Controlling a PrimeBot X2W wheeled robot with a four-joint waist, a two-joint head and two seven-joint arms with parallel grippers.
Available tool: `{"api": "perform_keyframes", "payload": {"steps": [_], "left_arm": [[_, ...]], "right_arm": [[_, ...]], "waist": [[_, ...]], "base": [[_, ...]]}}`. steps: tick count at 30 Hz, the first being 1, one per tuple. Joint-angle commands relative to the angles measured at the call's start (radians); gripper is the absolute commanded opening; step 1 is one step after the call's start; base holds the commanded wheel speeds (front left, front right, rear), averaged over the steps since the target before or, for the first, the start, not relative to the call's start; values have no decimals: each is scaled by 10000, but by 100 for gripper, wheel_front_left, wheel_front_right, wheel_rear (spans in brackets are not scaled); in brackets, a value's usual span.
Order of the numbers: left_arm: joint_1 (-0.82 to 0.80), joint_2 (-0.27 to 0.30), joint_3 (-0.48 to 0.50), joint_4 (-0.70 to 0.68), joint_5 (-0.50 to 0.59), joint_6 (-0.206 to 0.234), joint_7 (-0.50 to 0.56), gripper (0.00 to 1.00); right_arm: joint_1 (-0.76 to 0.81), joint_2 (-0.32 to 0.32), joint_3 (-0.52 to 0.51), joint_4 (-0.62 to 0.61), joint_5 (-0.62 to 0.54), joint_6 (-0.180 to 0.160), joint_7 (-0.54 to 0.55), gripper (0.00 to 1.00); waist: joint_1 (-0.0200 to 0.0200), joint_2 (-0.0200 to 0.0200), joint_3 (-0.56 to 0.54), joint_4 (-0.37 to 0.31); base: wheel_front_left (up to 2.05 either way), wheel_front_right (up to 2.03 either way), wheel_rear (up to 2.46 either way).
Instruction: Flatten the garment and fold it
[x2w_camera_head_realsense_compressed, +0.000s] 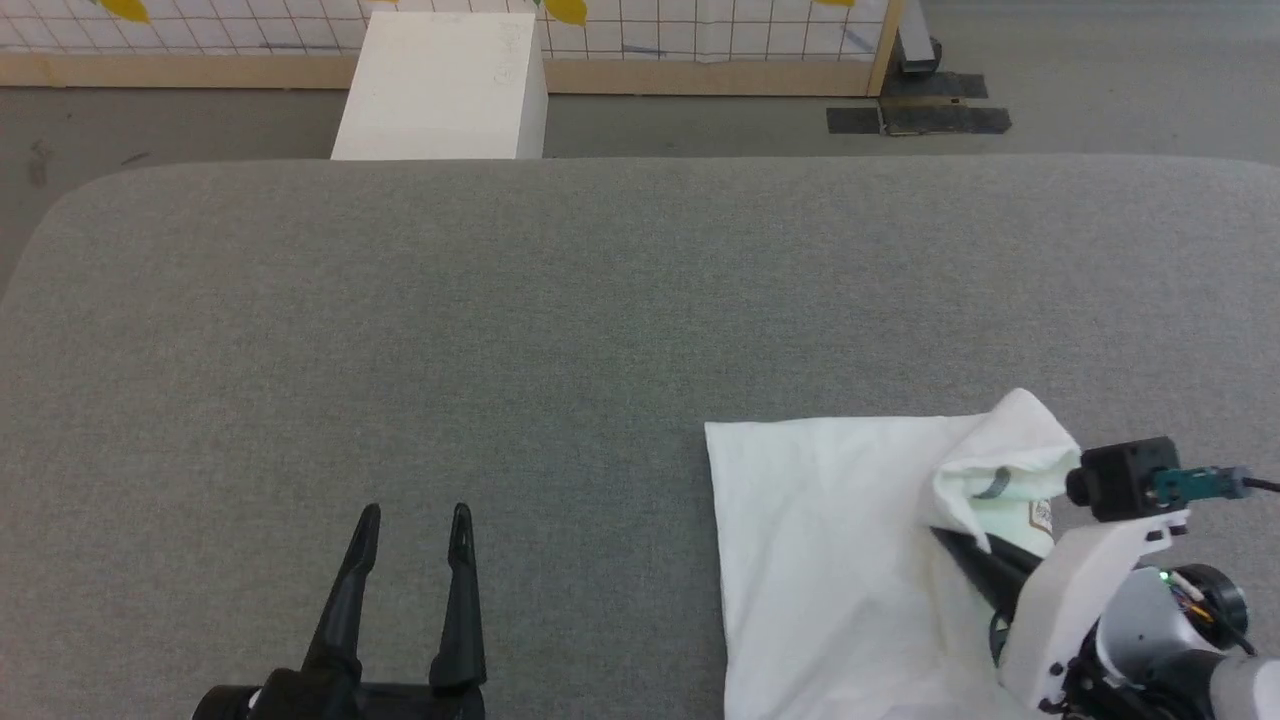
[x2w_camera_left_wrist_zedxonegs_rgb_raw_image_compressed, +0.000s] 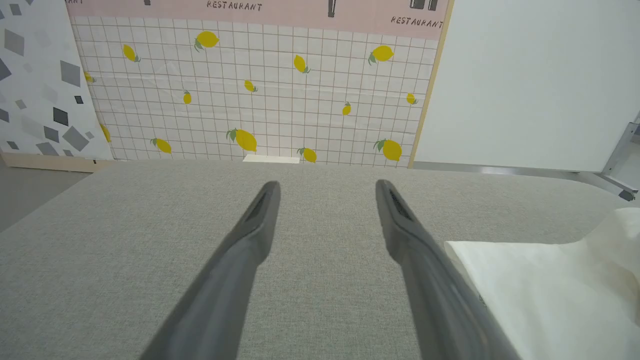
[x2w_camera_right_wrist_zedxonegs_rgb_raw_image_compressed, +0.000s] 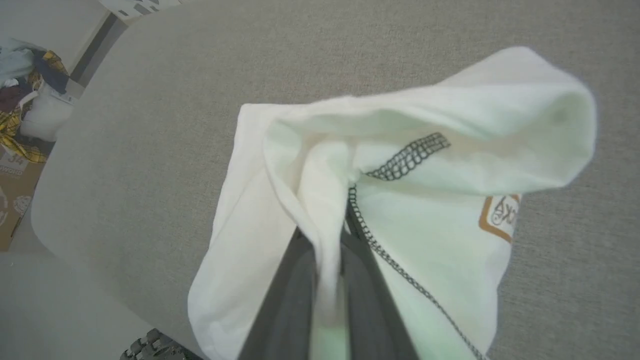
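Right wrist view: right fingers (x2w_camera_right_wrist_zedxonegs_rgb_raw_image_compressed: 290, 300) clenched on a bunched fold of the garment (x2w_camera_right_wrist_zedxonegs_rgb_raw_image_compressed: 450, 210), beside its stitched trim (x2w_camera_right_wrist_zedxonegs_rgb_raw_image_compressed: 410, 155). Garment lies part-spread on the grey surface (x2w_camera_head_realsense_compressed: 560, 330), one corner lifted and doubled back over itself.

Risks: the thin pinch may slip on a pull. A one-handed drag likely bunches the cloth more, or slides it off the surface edge near the garment.

Left fingers (x2w_camera_head_realsense_compressed: 350, 590) released, holding nothing, well apart from the garment, so no anchor.

White box (x2w_camera_head_realsense_compressed: 440, 85) stands far beyond the garment, past the surface, unlikely to interfere.
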Motion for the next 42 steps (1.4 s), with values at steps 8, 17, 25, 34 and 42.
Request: {"api": "perform_keyframes", "payload": {"steps": [8, 17, 25, 34, 42], "left_arm": [[-326, -55, -68, 169, -160, -96, -38, 100], [-530, -59, -248, 483, -273, -161, -38, 100], [-569, -59, -386, 770, -404, -228, -38, 100], [-456, -60, -387, 909, -462, -278, -38, 100], [-268, -60, -287, 772, -486, -263, -38, 100]], "right_arm": [[-664, 540, 1504, 456, -285, -13, -32, 0], [-1855, 1172, 2248, 3161, -2188, -13, -737, 0], [-2542, 1204, 2636, 5418, -2058, -13, -1499, 100], [-3121, 1206, 3412, 5700, -325, -13, -2158, 100], [-2086, 833, 1059, 3072, -893, -13, -1316, 100]], "waist": [[0, 0, 206, 257], [0, 0, 186, 443], [0, 0, -96, 526], [0, 0, -365, 469], [0, 0, -386, 322]], "base": [[0, 0, 0], [0, 0, 0], [0, 0, 0], [0, 0, 0], [0, 0, 0]]}}
